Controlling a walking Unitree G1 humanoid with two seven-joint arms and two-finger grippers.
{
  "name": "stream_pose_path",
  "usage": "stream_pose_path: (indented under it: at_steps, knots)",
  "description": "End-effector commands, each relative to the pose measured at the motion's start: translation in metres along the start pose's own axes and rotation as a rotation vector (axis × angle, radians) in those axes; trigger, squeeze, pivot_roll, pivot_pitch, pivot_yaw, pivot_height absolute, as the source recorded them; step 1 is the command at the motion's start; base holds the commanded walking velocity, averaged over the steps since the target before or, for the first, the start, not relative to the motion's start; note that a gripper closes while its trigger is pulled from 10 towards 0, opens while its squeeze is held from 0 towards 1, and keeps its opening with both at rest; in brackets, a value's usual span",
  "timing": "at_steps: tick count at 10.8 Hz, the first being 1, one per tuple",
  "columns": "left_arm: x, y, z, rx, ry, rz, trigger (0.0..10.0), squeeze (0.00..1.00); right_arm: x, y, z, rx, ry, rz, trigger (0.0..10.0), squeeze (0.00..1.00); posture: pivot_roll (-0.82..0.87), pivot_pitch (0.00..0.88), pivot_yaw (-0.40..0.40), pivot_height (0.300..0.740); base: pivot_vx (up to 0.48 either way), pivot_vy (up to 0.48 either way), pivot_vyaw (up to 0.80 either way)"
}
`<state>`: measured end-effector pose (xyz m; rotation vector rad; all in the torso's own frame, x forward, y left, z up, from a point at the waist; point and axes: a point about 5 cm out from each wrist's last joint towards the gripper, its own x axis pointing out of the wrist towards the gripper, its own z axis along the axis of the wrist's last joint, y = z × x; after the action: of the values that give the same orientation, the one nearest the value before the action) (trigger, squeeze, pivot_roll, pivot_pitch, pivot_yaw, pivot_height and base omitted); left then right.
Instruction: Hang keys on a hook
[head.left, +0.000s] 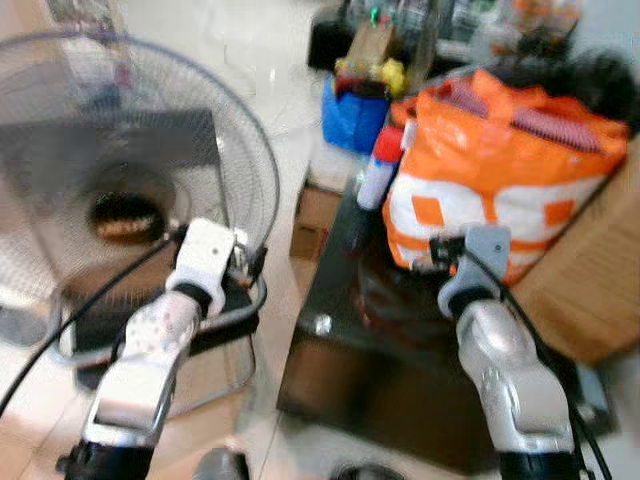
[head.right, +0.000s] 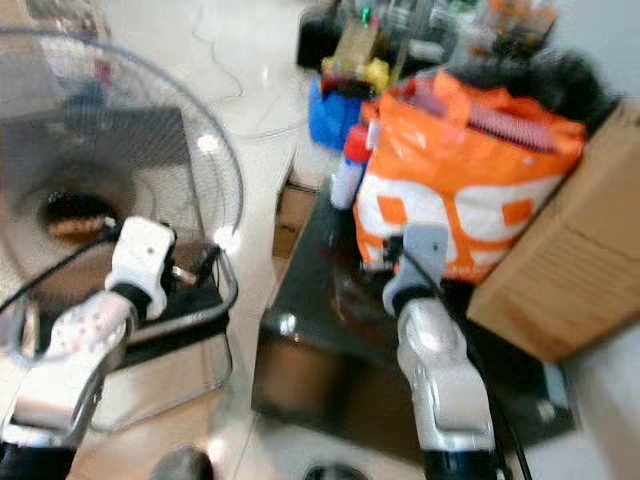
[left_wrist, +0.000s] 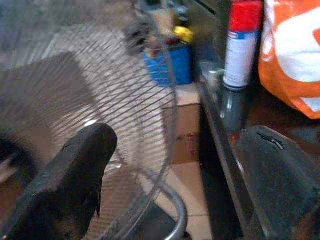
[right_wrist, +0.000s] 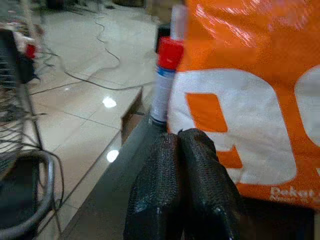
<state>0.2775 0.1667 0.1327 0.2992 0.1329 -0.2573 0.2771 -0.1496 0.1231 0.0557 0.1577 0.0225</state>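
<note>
In the left eye view you see both arms raised in front of you, and the picture is blurred, so I judge the robot is walking or turning. The left hand (head.left: 245, 262) is in front of the standing fan (head.left: 130, 190), and the right hand (head.left: 440, 250) is above the dark worktop (head.left: 330, 360), close to the orange bag (head.left: 490, 170). A spray can (head.left: 378, 168) with a red cap stands beside that bag, and a blue bag (head.left: 355, 115) is behind it. The right eye view shows the same scene, with a cardboard box (head.right: 570, 270) next to the orange bag. In the left wrist view the 2 fingers (left_wrist: 70, 190) of the left hand are spread apart, with nothing between them. In the right wrist view the 2 fingers (right_wrist: 160, 190) of the right hand are pressed together, and I cannot see anything pinched between them. The keys and the hook I cannot find in any of the 4 views, so I cannot tell you how the keys look or where they are. For this step, I advise you to let the camera settle, look slowly around for the keys, and keep both arms away from the fan grille and the spray can.
</note>
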Motion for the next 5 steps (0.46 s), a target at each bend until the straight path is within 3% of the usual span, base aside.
stream_pose_path:
  at_steps: [1, 2, 5]
  knots:
    - [0.001, -0.002, 0.000, 0.007, 0.001, -0.005, 10.0, 0.56, 0.000, -0.002, 0.002, -0.003, 0.002, -0.007, 10.0, 0.00, 0.05, 0.000, -0.117, 0.740, -0.274, 0.000, 0.00]
    - [0.001, -0.002, 0.000, 0.008, 0.001, -0.009, 10.0, 0.56, 0.000, -0.002, 0.001, -0.002, 0.003, -0.009, 10.0, 0.00, 0.04, 0.000, -0.104, 0.740, -0.274, 0.000, 0.00]
    - [0.013, -0.011, 0.004, 0.023, -0.007, -0.107, 10.0, 0.56, -0.015, -0.008, 0.003, -0.020, -0.013, -0.074, 10.0, 0.00, -0.09, 0.000, 0.049, 0.740, -0.275, 0.000, 0.00]
